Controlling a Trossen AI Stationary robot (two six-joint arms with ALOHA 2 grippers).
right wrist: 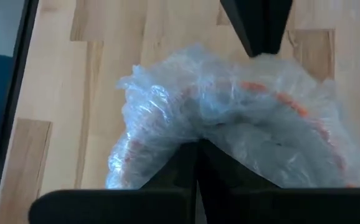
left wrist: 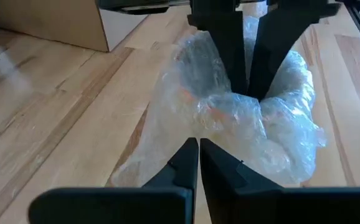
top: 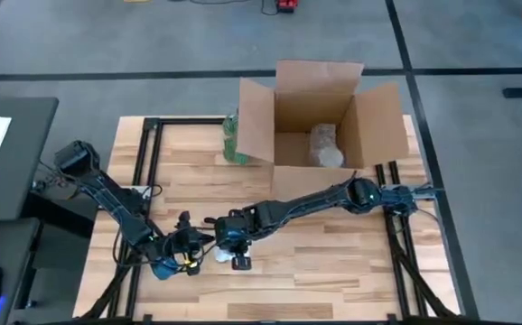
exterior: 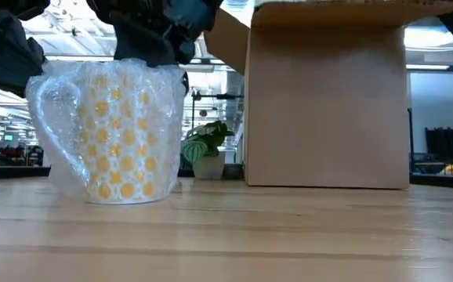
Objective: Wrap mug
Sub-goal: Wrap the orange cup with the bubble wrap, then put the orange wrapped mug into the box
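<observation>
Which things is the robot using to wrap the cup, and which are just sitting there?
Being used:
mug
bubble wrap around it
left gripper, shut on the wrap
right gripper, shut on the wrap

Just sitting there:
cardboard box
wrapped bundle inside it
green plant

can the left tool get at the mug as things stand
Probably yes. The left tool is already at the mug, shut on the bubble wrap around it. The right tool pinches the wrap from the other side but does not block it.
</observation>
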